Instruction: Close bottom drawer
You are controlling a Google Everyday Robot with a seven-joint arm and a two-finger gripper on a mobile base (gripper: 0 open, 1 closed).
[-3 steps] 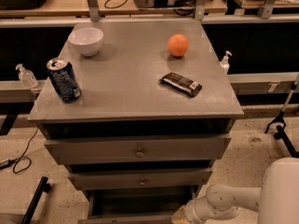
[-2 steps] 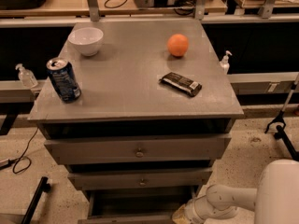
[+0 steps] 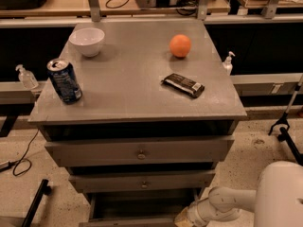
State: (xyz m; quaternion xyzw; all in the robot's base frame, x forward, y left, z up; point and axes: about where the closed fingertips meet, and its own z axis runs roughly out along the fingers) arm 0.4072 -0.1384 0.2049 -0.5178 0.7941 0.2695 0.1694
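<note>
The task looks barely begun: the bottom drawer (image 3: 137, 220) stands pulled well out from the grey cabinet, its dark inside showing behind a front that sits at the lower edge of the view, forward of the two drawers above it (image 3: 142, 181). The claw (image 3: 183, 217) is low down at the drawer's right front corner, touching it or just beside it, on the end of the white arm (image 3: 222, 205); whether the claw is open or closed I cannot tell. What seems left is the whole push inward until the front lies flush. The can (image 3: 65, 81), bowl (image 3: 87, 41), orange (image 3: 180, 46) and snack bar (image 3: 183, 85) on the worktop (image 3: 132, 93) play no part
</note>
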